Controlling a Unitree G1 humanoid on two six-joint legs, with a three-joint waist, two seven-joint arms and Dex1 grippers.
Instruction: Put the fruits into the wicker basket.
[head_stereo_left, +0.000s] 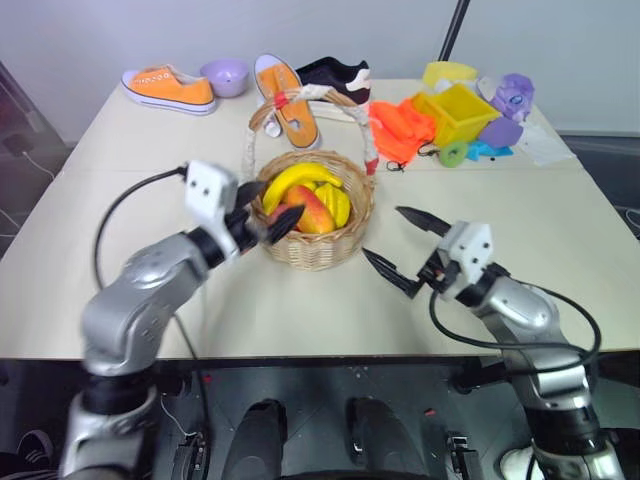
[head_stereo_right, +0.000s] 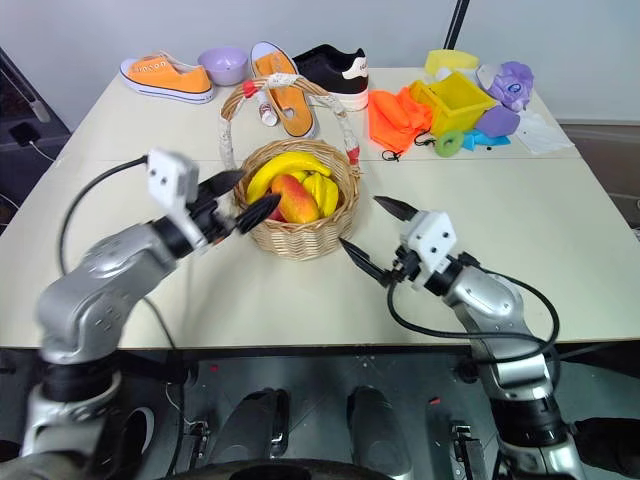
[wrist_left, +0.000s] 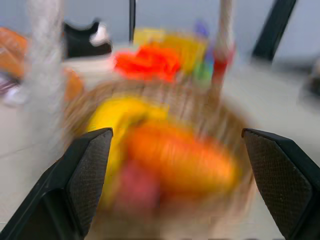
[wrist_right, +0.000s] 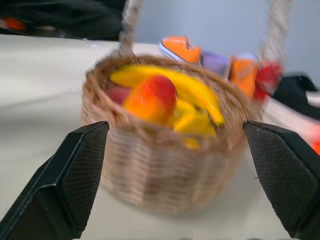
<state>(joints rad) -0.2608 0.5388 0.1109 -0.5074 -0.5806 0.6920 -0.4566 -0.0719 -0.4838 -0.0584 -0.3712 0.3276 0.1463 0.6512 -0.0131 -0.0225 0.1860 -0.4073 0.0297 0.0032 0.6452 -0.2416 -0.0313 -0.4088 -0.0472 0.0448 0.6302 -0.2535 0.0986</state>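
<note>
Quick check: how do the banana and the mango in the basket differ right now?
The banana is long, curved and plain yellow; the mango is oval, red-orange fading to yellow. The banana arches along the far side, the mango lies nearer the left gripper. Both rest inside the wicker basket, held by neither gripper.

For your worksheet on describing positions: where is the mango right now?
The mango lies inside the wicker basket at the table's middle, beside the banana, with the left gripper next to the basket's left rim.

Tool (wrist_left: 177, 187) open before mango (wrist_left: 180, 160), banana (wrist_left: 117, 117).
</note>
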